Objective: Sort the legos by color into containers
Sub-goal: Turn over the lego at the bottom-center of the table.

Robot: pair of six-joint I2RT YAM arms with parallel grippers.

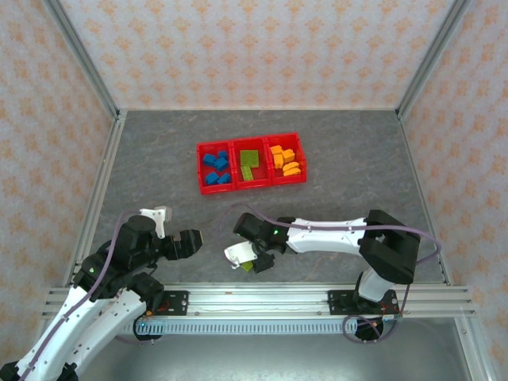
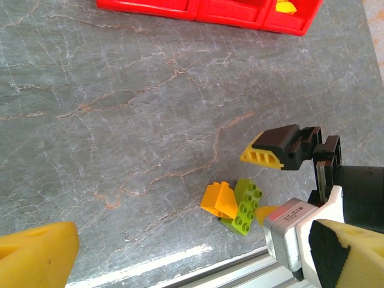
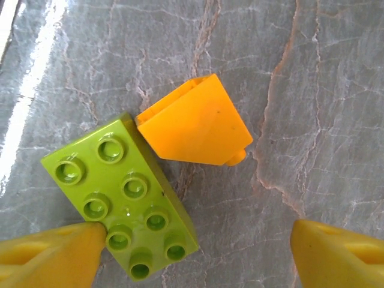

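Red containers are being filled by colour; the sorting is judged nearly done.
Three joined bins at upper centre are holding roughly four blue, two green and four orange legos. One green brick and one orange sloped brick are lying touching on the counter at lower centre, being straddled by the released right hand. The left hand is being held wide open, grasping nothing.

Left fingers wide apart, right fingers spread, pointing down

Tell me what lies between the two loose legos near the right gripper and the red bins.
Nothing: in the left wrist view, bare grey table runs from the green lego and the orange lego up to the red bins.
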